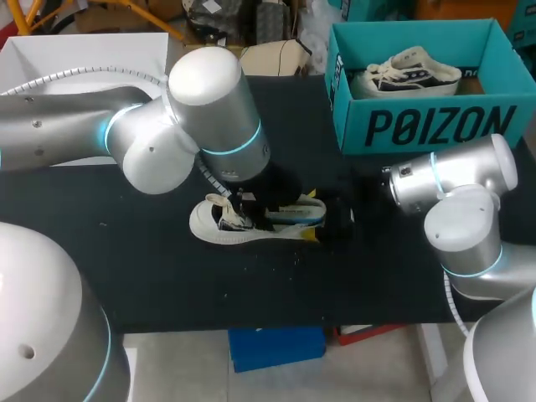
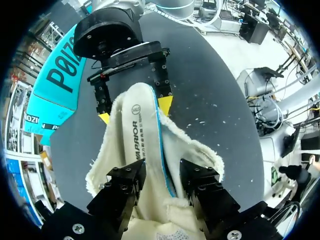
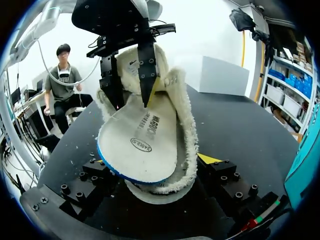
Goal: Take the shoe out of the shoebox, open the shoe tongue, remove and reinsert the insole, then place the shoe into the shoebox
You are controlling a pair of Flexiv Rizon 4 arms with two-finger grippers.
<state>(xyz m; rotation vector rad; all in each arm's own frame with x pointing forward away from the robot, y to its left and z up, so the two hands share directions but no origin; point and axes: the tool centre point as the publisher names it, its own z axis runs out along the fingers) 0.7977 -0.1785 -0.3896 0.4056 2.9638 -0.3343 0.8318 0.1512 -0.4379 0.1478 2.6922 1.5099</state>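
Looking down in the head view, I see the cream-white fleecy low shoe [image 1: 209, 228] lying on the black table [image 1: 167, 276]. It is outside the teal cardboard shoebox [image 1: 419, 126], which stands well apart at the far right and holds a second shoe of the pair [image 1: 406, 74]. The left gripper [image 1: 245, 201] stands over the shoe's middle and the right gripper [image 1: 335, 219] is at its right end, where the flat white insole with a blue edge [image 1: 297, 213] sticks out. In the left wrist view the insole [image 2: 140, 130] passes between the black fingers of the left gripper [image 2: 162, 177], which seem clenched on it. The right gripper [image 2: 134, 111] clamps the far end of the shoe [image 2: 200, 150] between its yellow tips. I judge that the insole can fold or catch on the fleecy collar if it is pushed at a wrong angle, and it can slip from such a thin pinch. If the right gripper's hold is weak, the shoe can slide on the table. In the right wrist view the shoe [image 3: 186, 115] sits between the fingers of the right gripper [image 3: 155, 172], and the insole [image 3: 135, 142] lies tilted over its opening, reaching up to the left gripper [image 3: 131, 95]. The shoe's long axis runs from one gripper to the other, across the table from left to right. I think the toe points to the left side and the heel to the right gripper, but this is not sure.
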